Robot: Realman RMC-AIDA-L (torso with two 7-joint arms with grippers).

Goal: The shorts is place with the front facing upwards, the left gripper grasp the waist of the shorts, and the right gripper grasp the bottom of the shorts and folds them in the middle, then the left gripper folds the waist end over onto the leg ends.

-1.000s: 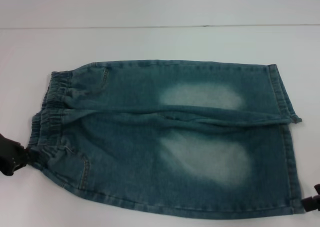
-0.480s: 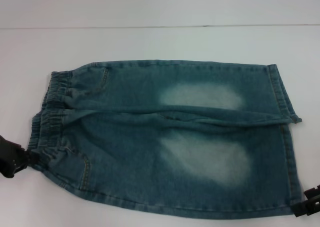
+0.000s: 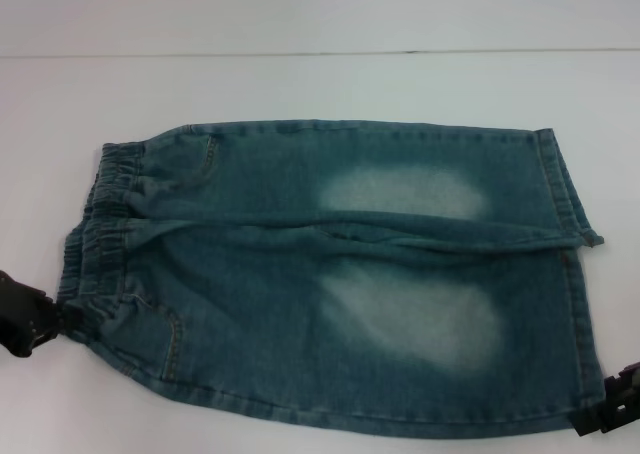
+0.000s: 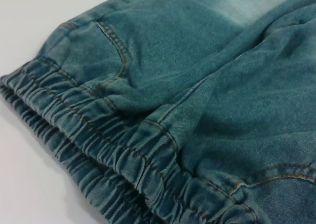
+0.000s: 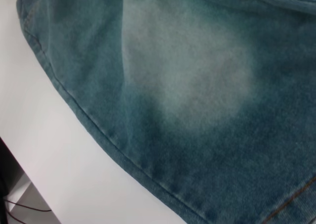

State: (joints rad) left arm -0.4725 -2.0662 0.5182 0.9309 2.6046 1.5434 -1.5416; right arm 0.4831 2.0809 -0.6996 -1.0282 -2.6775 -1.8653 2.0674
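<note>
Head view, read from left to right: the black two-fingered left gripper [image 3: 25,319] sits at the near-left edge of the white table [image 3: 320,89], touching the near corner of the puckered elastic waist [image 3: 92,244] of the blue-green denim shorts [image 3: 330,274]. Whether its jaws are clenched on the fabric or only resting against it cannot be told. The shorts lie flat in the middle of the table, front up, with two faded whitish patches. Their long axis runs across the view, waist toward the robot's left and the straight stitched leg hems [image 3: 575,304] toward its right. At the near-right corner, the black right gripper [image 3: 608,409] is partly out of frame, at the corner of the near leg hem; its jaws are open. Left wrist view shows the gathered waistband [image 4: 123,160] close up, right wrist view faded denim [image 5: 197,95] and a seam edge. Each gripper stands at its own end of the nearer long edge, so the coming fold would likely carry that edge away from the robot, over the centre crease.
</note>
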